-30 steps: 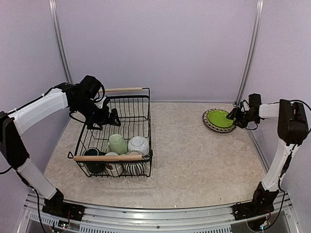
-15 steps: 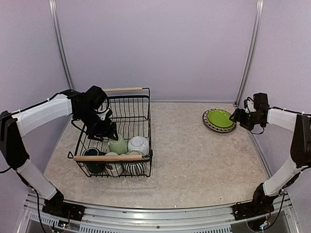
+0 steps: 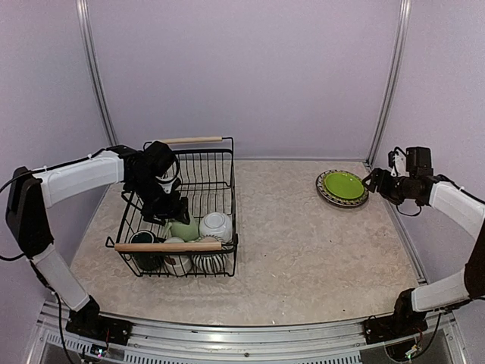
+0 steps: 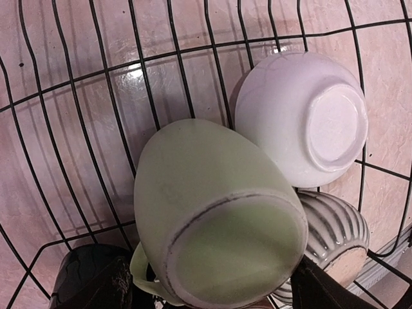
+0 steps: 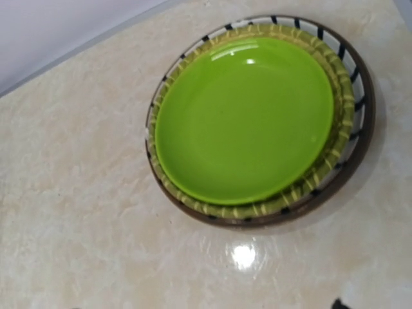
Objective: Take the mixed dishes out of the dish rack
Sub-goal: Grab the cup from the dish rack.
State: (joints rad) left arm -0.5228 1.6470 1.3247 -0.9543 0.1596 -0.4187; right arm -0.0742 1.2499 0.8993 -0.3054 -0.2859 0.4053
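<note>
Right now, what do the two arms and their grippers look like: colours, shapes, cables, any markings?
Both the left arm and the right arm have smooth white link shells joined by chunky black joints, and both stand on black bases. Thin black cables loop alongside each. The left gripper and the right gripper are black throughout. No markings are legible.

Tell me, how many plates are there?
2: the lime-green plate sits stacked on the striped plate, on the table at far right. None shows in the rack; one might be hidden.
</note>
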